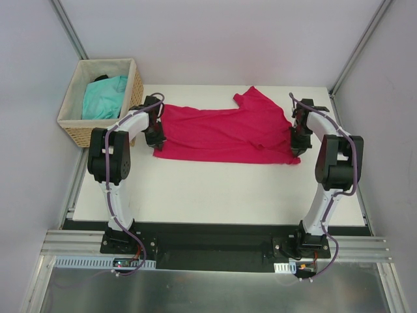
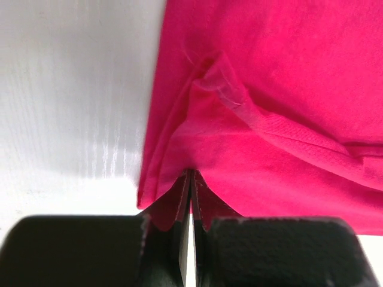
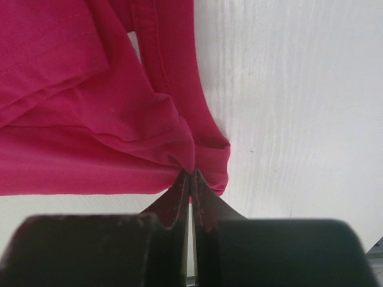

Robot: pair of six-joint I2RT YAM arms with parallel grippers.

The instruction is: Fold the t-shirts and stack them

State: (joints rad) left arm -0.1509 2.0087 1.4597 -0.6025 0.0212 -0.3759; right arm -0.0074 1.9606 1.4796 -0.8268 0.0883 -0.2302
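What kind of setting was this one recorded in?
Likely a lab robot cell, not a home: plain grey wall panels enclose a white table, with an aluminium rail frame along its near edge.

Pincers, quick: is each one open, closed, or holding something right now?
Left pincer: closed, pinching the pink t-shirt at its edge.
Right pincer: closed, pinching the same t-shirt at the opposite edge.
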